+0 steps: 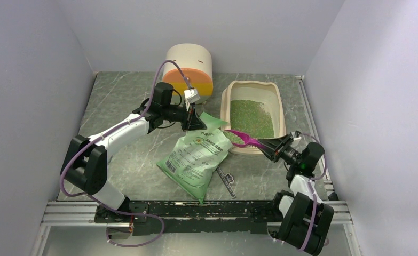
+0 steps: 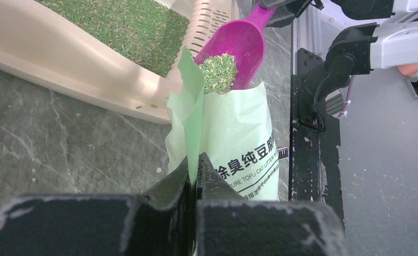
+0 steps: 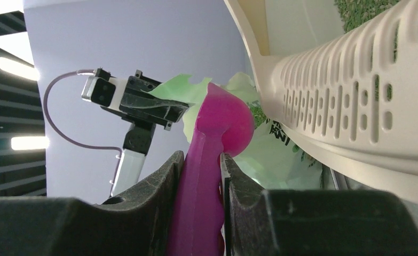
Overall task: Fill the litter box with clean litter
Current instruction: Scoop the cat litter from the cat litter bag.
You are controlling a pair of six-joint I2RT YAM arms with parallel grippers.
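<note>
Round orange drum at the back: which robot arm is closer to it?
Left. The left arm, jaws pinching the green bag, reaches in front of the drum. The right arm, jaws holding the pink scoop, is farther away, by the near end of the litter box.

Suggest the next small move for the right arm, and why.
Probably lift the scoop clear of the bag and swing it over the litter box: it holds litter, the right gripper grips its handle, and the left gripper holds the bag's edge.

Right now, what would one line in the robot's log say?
left gripper: shut on bag | right gripper: shut on scoop | scoop: holds litter, at bag mouth | litter box: partly filled
</note>
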